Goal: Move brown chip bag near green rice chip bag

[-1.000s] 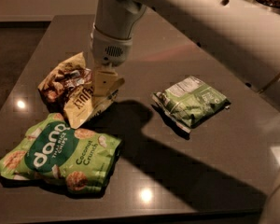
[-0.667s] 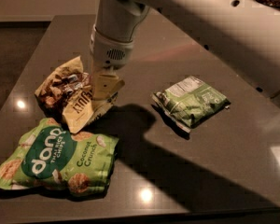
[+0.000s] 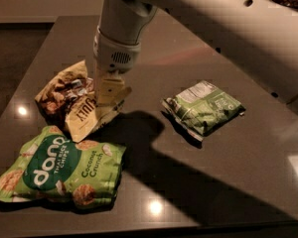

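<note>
As the gripper (image 3: pixel 109 90) opens over it, the brown chip bag (image 3: pixel 57 99) points diagonally toward the green rice chip bag (image 3: pixel 54 165).

The gripper (image 3: pixel 111 92), over the table's (image 3: pixel 228 177) left side, has drawn the brown chip bag (image 3: pixel 64 95) slightly closer to the green rice chip bag (image 3: pixel 59 165), which has slid left.

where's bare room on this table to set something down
Bare table lies right of the green rice chip bag along the near edge, and behind the small green bag toward the far edge. The view's left is crowded: the gripper is at the brown chip bag, just behind the green rice chip bag.
</note>
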You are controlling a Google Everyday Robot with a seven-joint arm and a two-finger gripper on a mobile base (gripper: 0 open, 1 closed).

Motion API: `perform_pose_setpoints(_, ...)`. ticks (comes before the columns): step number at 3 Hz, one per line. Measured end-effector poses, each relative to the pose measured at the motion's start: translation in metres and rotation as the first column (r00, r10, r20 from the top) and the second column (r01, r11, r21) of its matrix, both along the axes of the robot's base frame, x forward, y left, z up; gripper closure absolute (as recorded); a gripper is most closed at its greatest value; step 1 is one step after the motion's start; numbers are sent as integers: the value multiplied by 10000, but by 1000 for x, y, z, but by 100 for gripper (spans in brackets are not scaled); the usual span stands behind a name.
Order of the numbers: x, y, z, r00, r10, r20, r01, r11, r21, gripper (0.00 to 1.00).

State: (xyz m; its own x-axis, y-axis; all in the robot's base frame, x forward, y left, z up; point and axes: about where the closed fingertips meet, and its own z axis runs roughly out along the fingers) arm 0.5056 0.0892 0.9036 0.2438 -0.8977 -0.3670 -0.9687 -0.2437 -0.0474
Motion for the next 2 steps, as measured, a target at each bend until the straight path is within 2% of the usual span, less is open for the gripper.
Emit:
perform_pose_setpoints(1, 0, 2, 0, 10000, 5, 38, -5, 10000, 28, 4)
perform_pose_setpoints(2, 0, 2, 0, 10000, 7, 58, -8, 10000, 44, 0)
